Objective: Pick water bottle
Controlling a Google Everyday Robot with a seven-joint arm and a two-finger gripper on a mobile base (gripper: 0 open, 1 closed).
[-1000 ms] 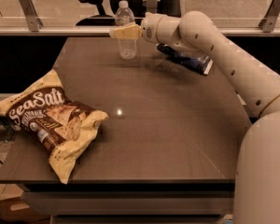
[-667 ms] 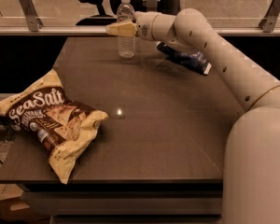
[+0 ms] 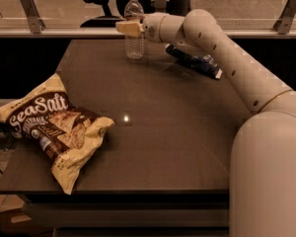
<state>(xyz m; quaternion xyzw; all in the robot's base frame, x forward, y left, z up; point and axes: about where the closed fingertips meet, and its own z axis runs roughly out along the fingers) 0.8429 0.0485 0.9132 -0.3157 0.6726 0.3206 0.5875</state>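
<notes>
The small clear ribbed plastic water bottle with a white cap (image 3: 134, 47) stands upright on the dark brown tabletop (image 3: 167, 132), close to its far edge and a little left of the middle. The robot's white jointed arm (image 3: 222, 48) reaches in from the right foreground across the table, and its pale tan gripper (image 3: 128, 27) sits at the bottle's upper body, crossing in front of it at about label height. From where I stand I cannot tell whether the gripper is clamped on the bottle or merely against it. The bottle's base looks to be resting on the table. Just right of the bottle, partly under the arm, lies a dark blue glossy snack packet (image 3: 197, 63), lying flat and angled. Well apart, at the near left edge, a crumpled cream-and-brown chip bag printed "Sea Salt" (image 3: 52, 127) lies flat, one corner hanging over the side.
</notes>
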